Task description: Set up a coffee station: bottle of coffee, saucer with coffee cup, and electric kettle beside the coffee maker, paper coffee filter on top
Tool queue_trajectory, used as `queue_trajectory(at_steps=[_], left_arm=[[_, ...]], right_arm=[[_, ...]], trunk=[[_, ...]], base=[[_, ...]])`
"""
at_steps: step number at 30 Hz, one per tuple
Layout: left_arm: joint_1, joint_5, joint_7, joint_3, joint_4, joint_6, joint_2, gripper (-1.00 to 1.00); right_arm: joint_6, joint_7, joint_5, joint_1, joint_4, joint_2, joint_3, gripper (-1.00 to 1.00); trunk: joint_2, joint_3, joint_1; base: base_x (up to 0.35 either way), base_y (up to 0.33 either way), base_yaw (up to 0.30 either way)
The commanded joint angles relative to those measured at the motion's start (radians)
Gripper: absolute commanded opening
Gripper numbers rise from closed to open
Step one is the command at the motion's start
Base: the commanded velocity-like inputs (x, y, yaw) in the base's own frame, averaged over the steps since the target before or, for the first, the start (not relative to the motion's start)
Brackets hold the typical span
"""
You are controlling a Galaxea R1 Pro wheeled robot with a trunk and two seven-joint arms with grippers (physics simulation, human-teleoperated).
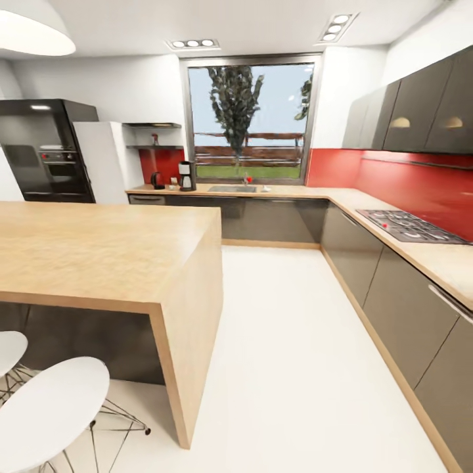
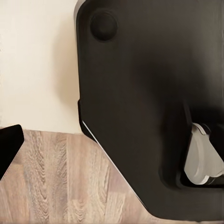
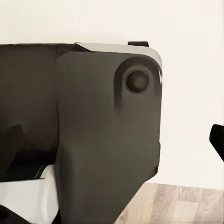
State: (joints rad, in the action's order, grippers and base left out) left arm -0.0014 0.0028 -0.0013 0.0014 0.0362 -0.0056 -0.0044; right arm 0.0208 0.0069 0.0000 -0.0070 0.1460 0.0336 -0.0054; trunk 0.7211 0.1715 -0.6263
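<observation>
Across the room, the kitchen countertop (image 1: 295,192) runs under the window. The black coffee maker (image 1: 187,176) stands on it at its left end. The electric kettle (image 1: 157,180) sits just left of the coffee maker. Above them the kitchen shelf (image 1: 154,146) edges the red wall, and the bottle of coffee (image 1: 156,139) is a tiny dark shape on it. The saucer, coffee cup and paper coffee filter are too small to make out from here. One dark finger (image 2: 9,145) of the left gripper and one finger (image 3: 217,140) of the right hang beside the robot's black body, over the floor.
A thick wooden island bar (image 1: 98,256) with white stools (image 1: 52,410) fills the near left. Grey cabinets with a hob (image 1: 410,226) line the right wall. A black oven tower (image 1: 49,151) stands at the far left. A white floor aisle (image 1: 282,341) leads to the sink (image 1: 231,188).
</observation>
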Motion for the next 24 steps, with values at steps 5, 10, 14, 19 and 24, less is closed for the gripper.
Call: queue_trajectory(at_steps=[5,10,14,19,24], left_arm=[[0.0,0.0,0.0,0.001,0.001,-0.001,0.0,1.0],[0.0,0.0,0.0,0.001,0.001,-0.001,0.0,1.0],[0.0,0.0,0.0,0.002,0.001,-0.001,0.0,1.0],[0.0,0.001,0.0,0.002,0.001,-0.001,0.0,1.0],[0.0,0.0,0.0,0.002,0.001,-0.001,0.0,1.0]], right_arm=[[0.002,0.001,0.0,-0.001,-0.001,0.0,-0.001,1.0],[0.002,0.001,0.0,-0.001,-0.002,0.0,-0.001,1.0],[0.002,0.001,0.0,-0.001,-0.002,0.0,-0.001,1.0],[0.002,0.002,0.0,-0.001,-0.002,0.0,-0.001,1.0],[0.002,0.002,0.0,-0.001,-0.002,0.0,-0.001,1.0]], trunk=[[-0.034,-0.01,0.019],[-0.069,-0.021,0.038],[-0.097,-0.03,0.054],[-0.132,-0.041,0.073],[-0.167,-0.052,0.092]], base=[[0.0,0.0,-0.264],[0.0,0.0,-0.264],[0.0,0.0,-0.264],[0.0,0.0,-0.265],[0.0,0.0,-0.265]])
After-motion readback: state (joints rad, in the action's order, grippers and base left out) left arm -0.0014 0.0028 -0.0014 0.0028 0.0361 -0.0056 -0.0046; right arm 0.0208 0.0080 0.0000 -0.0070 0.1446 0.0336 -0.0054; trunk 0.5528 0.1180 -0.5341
